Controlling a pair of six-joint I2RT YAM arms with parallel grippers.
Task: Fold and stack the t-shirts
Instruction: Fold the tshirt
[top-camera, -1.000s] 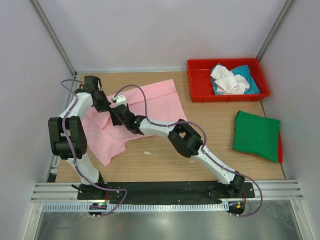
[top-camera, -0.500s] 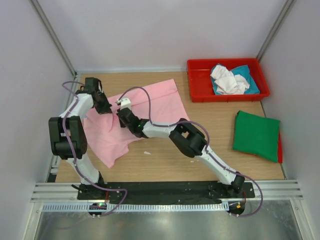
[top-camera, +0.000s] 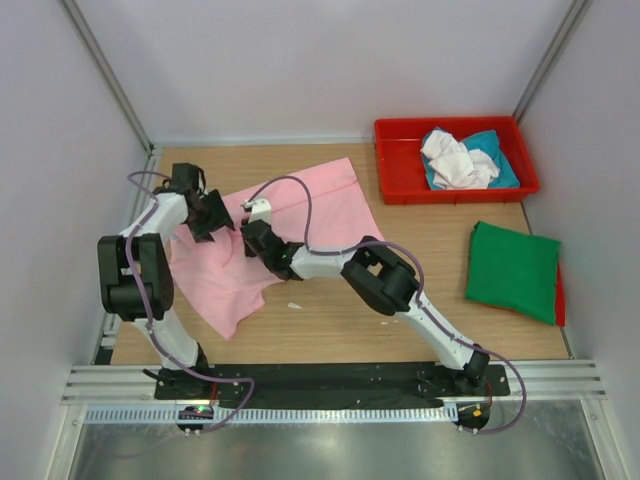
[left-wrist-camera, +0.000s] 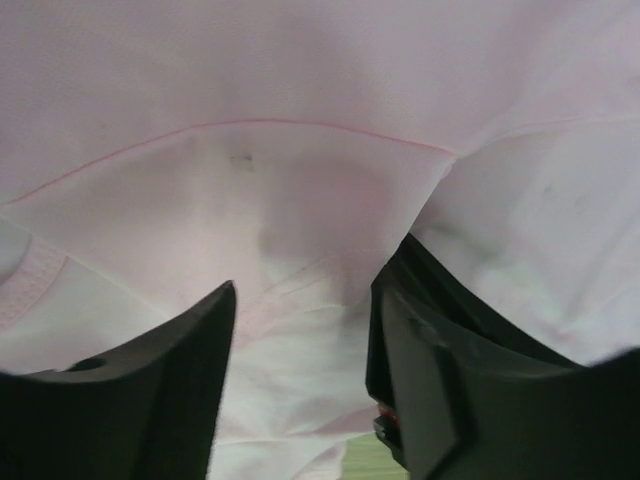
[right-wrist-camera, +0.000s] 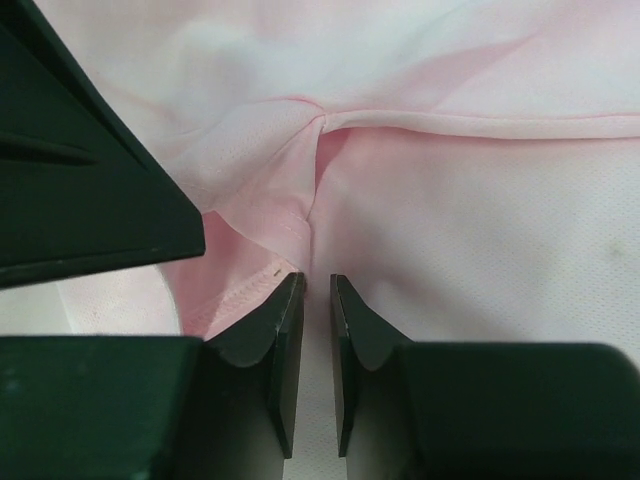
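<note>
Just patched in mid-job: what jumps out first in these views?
The pink t-shirt sprawls rumpled across the left half of the table, with both arms bent over it: the left pincer open above the cloth, the right pincer nearly shut, apparently pinching a fold. At the far right a red tray holds a crumpled white shirt and teal shirt, and a folded green t-shirt lies nearer, by the right edge.

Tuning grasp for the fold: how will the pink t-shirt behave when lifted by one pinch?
Likely floppy: the pink t-shirt lies creased and folded over itself, so it should drape and sag from the pinch. Probably light: thin fabric bunches at the right gripper. Pushed, it would likely wrinkle rather than slide whole.
</note>
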